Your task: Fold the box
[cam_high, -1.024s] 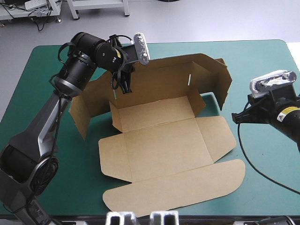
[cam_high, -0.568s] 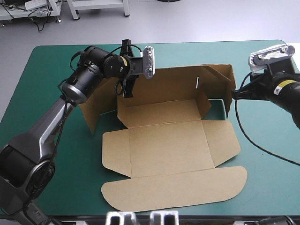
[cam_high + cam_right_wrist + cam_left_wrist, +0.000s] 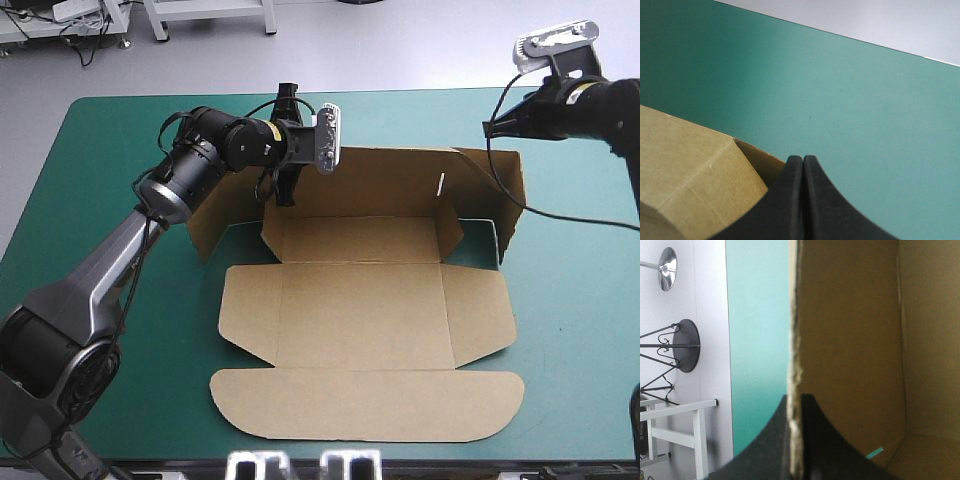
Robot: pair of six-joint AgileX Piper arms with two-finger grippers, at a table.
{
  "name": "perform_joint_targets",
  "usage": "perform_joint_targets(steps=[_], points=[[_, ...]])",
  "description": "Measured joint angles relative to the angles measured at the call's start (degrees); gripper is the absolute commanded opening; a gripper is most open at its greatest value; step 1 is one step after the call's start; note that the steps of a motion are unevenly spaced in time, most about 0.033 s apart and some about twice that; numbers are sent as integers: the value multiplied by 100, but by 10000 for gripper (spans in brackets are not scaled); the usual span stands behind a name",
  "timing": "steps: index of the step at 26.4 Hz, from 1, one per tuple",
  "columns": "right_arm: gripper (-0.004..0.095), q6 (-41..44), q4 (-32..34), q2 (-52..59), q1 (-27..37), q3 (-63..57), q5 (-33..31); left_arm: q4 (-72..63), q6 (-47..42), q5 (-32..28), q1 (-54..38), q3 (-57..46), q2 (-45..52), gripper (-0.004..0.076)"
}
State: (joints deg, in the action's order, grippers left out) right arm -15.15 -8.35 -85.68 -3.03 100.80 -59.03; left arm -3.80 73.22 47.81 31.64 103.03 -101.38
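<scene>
Box (image 3: 360, 310) sits mid-table, mostly flat, lid (image 3: 370, 405) spread toward the near edge. Its back wall (image 3: 390, 185) stands up, and both end wings are bent forward.

Left gripper (image 3: 283, 190) pinches the back wall's top edge near its left end. In the wrist view its fingers (image 3: 815, 435) are all but closed with the board's raw edge between them. Right gripper (image 3: 490, 128) hangs behind the wall's right corner, fingers pressed together on nothing (wrist view: box corner just beside the tips (image 3: 803, 159), not touching that I can see).

Step looks like squaring the back wall and bringing the right wing (image 3: 510, 200) in. To do it well, hold the left pinch firm and level so the wall stays upright. Push the wing with the closed right tip from outside, close to the crease, slowly so the board doesn't buckle.

Room: bare teal-green cover (image 3: 120, 130) behind the wall and on both sides, so there is plenty of swing space. The lid's rounded edge lies near the table's near edge, so don't drag the box that way.
</scene>
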Motion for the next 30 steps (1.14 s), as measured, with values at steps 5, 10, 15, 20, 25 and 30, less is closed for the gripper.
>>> perform_joint_targets(steps=[5, 10, 15, 20, 25, 30], points=[[-19, -403, -733, -1116, 792, 968, -951, -50, 18, -57, 0, 0, -4, -9], [-19, -437, -1021, -1782, 809, 1330, -1240, -137, 24, -247, 0, -32, -17, -9], [-19, -437, -1079, -2048, 809, 1470, -1240, -137, 24, -357, 0, -57, -12, -8], [-19, -437, -1156, -2320, 809, 1560, -1258, -62, 23, -391, 0, -57, 59, -8], [-19, -437, -1286, -2480, 809, 1564, -1258, -4, -74, -386, 0, -57, 72, -8], [-19, -437, -1392, -2632, 809, 1566, -1258, 2, -180, -360, 0, -57, 72, -9]])
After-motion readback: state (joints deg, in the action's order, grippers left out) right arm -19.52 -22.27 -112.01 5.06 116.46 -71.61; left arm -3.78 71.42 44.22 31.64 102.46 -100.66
